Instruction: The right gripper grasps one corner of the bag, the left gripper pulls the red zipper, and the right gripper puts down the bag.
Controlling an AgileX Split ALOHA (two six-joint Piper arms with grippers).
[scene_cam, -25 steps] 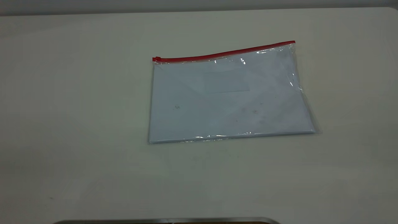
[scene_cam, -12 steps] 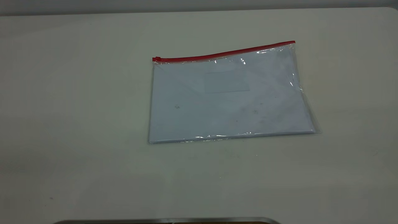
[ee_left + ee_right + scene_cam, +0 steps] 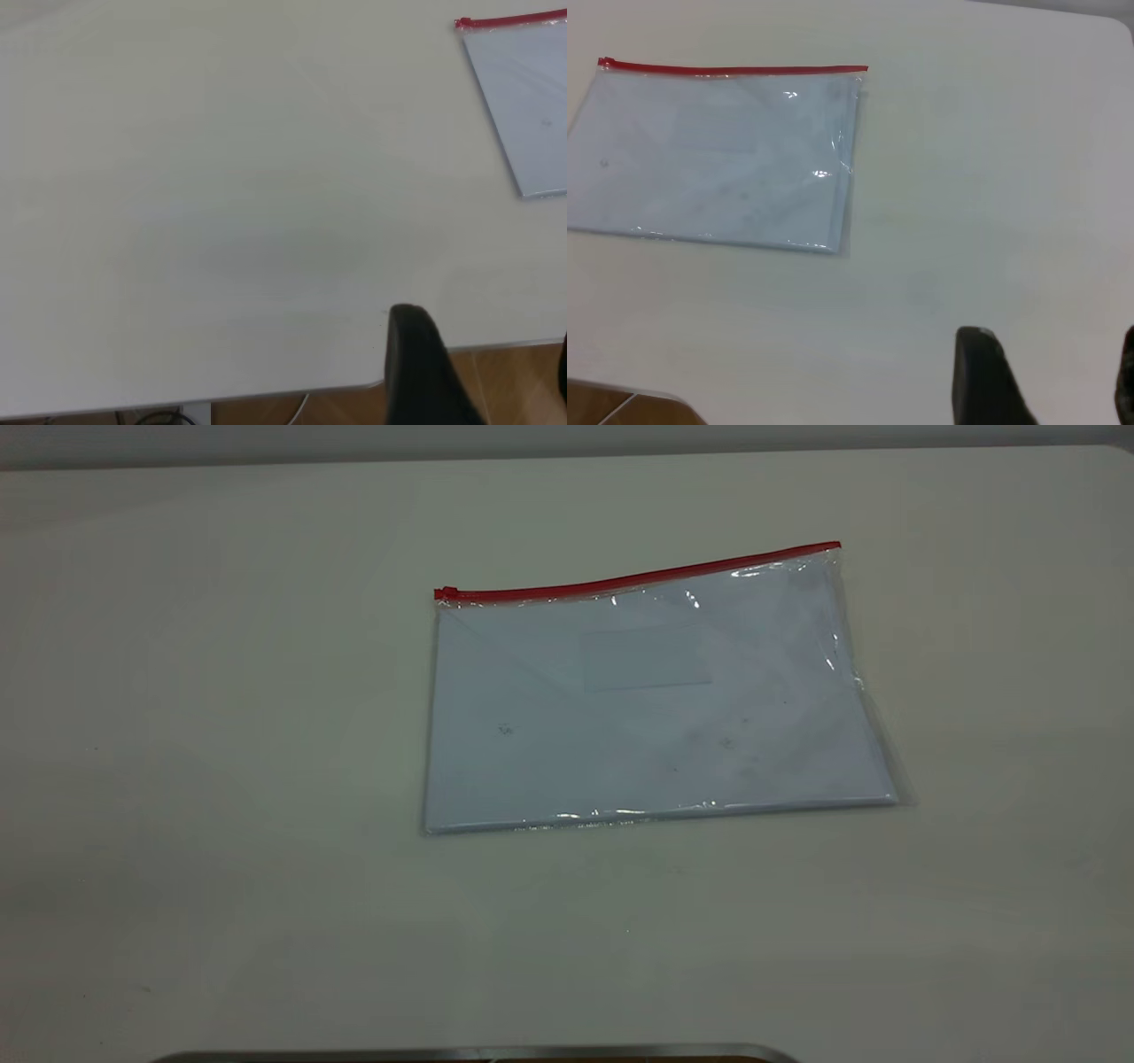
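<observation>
The clear bag [image 3: 656, 700] lies flat on the white table with white paper inside. The red zipper [image 3: 638, 580] runs along its far long edge, with the slider tab [image 3: 447, 592] at the left end. The right red-edged corner [image 3: 833, 546] lies on the table. Neither gripper shows in the exterior view. My left gripper [image 3: 485, 359] is open and empty over the table's near edge, far from the bag [image 3: 527, 106]. My right gripper [image 3: 1050, 367] is open and empty over bare table, well apart from the bag [image 3: 718, 159] and its corner [image 3: 862, 69].
A metal strip [image 3: 478, 1052] lies along the table's near edge. Wooden floor [image 3: 337, 409] shows past that edge in the left wrist view. The table's rounded corner [image 3: 1118, 22] shows in the right wrist view.
</observation>
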